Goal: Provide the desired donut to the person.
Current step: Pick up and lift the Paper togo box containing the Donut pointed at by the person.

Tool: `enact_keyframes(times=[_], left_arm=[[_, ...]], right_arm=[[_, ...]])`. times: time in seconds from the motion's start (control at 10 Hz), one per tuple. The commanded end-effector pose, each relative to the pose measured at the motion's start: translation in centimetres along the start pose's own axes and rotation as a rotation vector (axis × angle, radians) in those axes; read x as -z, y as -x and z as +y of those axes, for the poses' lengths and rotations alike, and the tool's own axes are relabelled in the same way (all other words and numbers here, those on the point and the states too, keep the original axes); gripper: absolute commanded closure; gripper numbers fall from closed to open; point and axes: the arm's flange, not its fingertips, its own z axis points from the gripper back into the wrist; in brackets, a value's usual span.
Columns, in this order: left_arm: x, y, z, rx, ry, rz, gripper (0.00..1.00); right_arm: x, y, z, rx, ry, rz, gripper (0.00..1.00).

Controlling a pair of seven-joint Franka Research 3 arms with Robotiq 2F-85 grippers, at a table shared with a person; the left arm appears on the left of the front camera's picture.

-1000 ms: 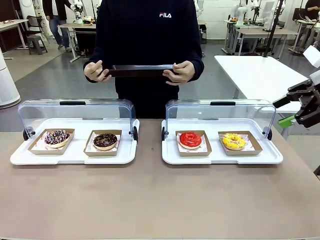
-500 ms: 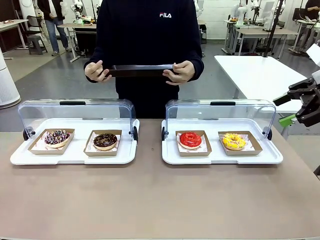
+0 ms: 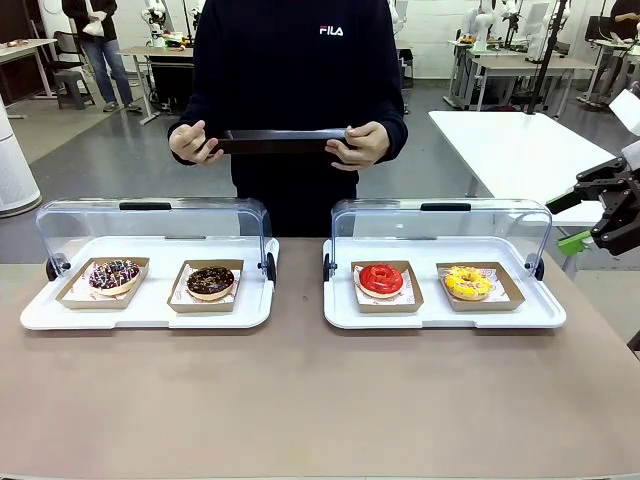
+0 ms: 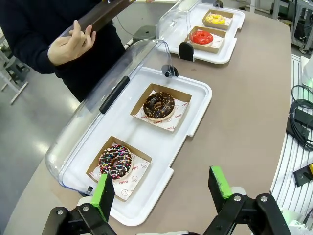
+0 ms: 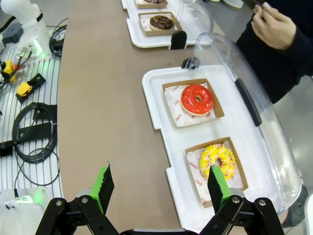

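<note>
Reaching across the table toward the person at 12 o'clock carries the widest hazard: an arm swung too far can strike the person, who stands close to the far edge. Two white trays rest on the table, the left display tray at 10 o'clock and the right display tray at 2 o'clock. Each has a clear lid raised along its 12 o'clock edge, so a steep approach can clip the lid or shove the tray. The person holds a black tray level in both hands. A release made off its centre is likely to drop the donut. The left gripper hangs at 9 o'clock of the left display tray, fingers spread wide and empty. The right gripper hangs by the right display tray, fingers likewise apart and empty. Four donuts lie in brown card holders: the sprinkled donut and the chocolate donut on the left display tray, the red donut and the yellow donut on the right. Neither hand points, so the desired donut cannot be identified, and a guess risks delivering the wrong item. Soft icing can smear under pad pressure. Legible writing: "FILA" in white on the sweatshirt chest. The paper liner carries red print too small to read reliably.
</note>
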Motion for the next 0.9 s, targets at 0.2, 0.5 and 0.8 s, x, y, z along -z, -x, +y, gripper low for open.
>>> enact_keyframes(times=[0.2, 0.5, 0.8], left_arm=[[0.0, 0.0, 0.0, -0.001, -0.001, -0.005, 0.0], [0.0, 0.0, 0.0, -0.001, -0.001, -0.005, 0.0], [0.0, 0.0, 0.0, -0.001, -0.001, -0.005, 0.0]], right_arm=[[-1.1, -0.4, 0.7, -0.023, 0.036, -0.065, 0.0], [-1.3, 0.0, 0.9, -0.069, 0.019, -0.104, 0.0], [-1.4, -0.2, 0.7, -0.068, 0.037, -0.099, 0.0]])
